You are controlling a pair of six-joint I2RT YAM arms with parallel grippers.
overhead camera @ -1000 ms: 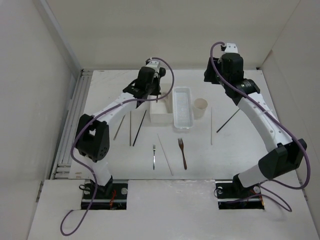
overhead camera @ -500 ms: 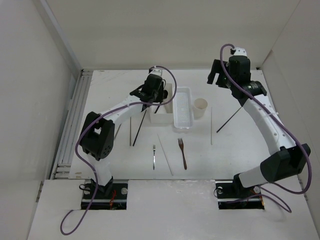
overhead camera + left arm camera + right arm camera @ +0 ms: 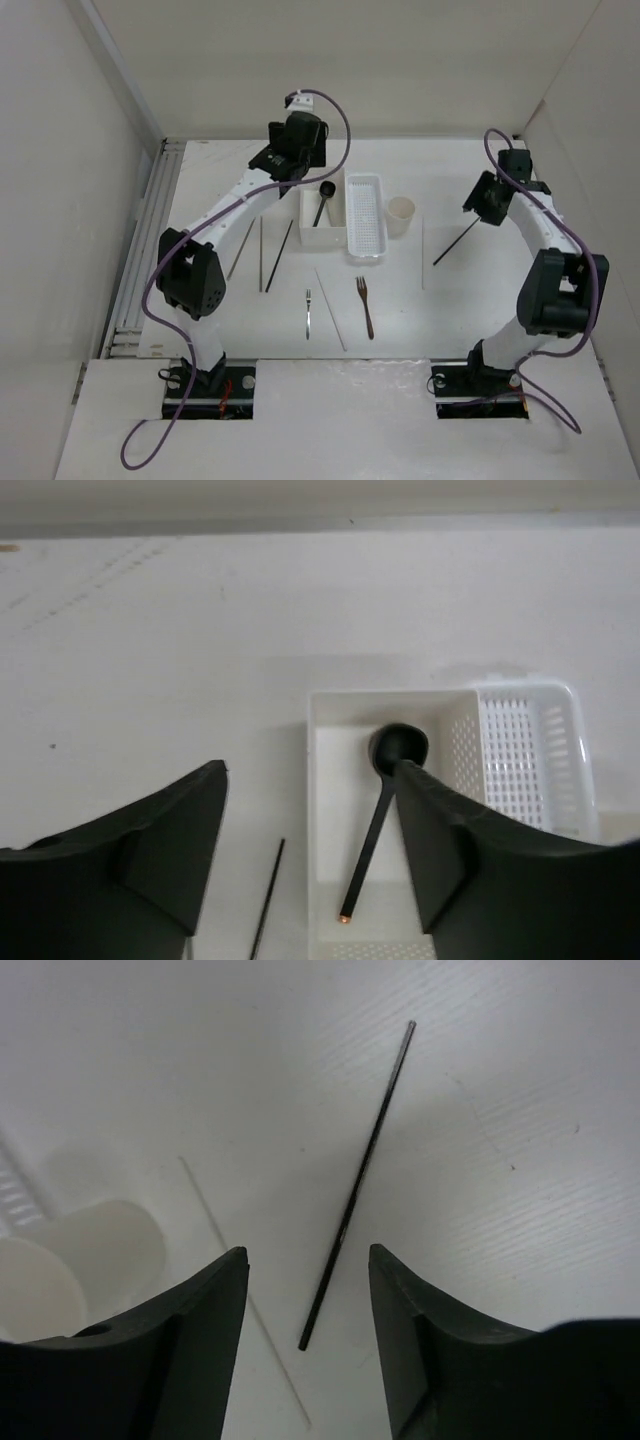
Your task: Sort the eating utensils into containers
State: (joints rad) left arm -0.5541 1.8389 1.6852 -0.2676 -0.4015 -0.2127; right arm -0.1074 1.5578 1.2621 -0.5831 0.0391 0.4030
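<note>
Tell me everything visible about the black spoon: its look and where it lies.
The black spoon has a round bowl and a thin straight handle, matt like plastic, with a small orange spot at the handle's end. It lies slanted inside the white square box, bowl toward the far wall, handle end toward the near wall. Only the box touches it; the left gripper hangs open above, apart.
</note>
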